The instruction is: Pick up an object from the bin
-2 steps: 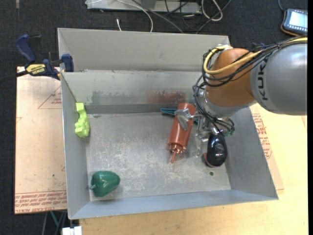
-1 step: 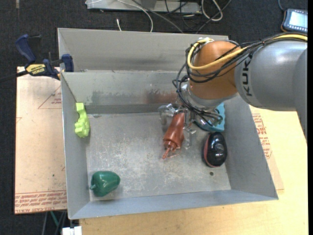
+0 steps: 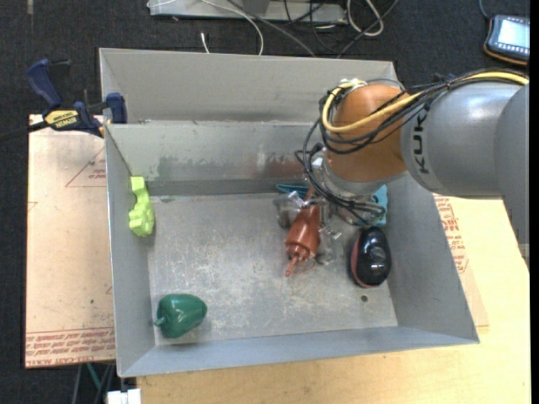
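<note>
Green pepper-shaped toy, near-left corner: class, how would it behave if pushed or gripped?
The green pepper-shaped toy looks rounded, so it would probably roll or wobble when pushed. Its smooth, curved surface might slip from a pinch.

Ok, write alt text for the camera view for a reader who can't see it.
The robot's hand hangs low in the grey bin, over a reddish-brown object near the middle. A black rounded object lies to its right, a yellow-green toy by the left wall, a green pepper-shaped thing in the near-left corner.
</note>
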You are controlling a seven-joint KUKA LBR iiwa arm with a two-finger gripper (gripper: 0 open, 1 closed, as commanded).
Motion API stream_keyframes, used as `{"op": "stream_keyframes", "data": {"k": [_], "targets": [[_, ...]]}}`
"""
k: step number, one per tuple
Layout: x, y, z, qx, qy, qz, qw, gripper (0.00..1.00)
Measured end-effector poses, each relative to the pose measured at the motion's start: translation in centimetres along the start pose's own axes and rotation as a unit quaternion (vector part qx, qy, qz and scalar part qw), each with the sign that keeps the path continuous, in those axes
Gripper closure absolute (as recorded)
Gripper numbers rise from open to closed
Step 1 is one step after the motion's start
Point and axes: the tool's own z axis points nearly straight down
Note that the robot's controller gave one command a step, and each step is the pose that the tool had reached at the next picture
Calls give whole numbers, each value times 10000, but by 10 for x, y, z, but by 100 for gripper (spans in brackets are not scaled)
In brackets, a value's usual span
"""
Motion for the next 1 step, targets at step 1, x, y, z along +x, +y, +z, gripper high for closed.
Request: {"op": "stream_keyframes", "data": {"k": [1], "targets": [[-17, -6, 0, 8, -98, -196, 9998, 100]]}}
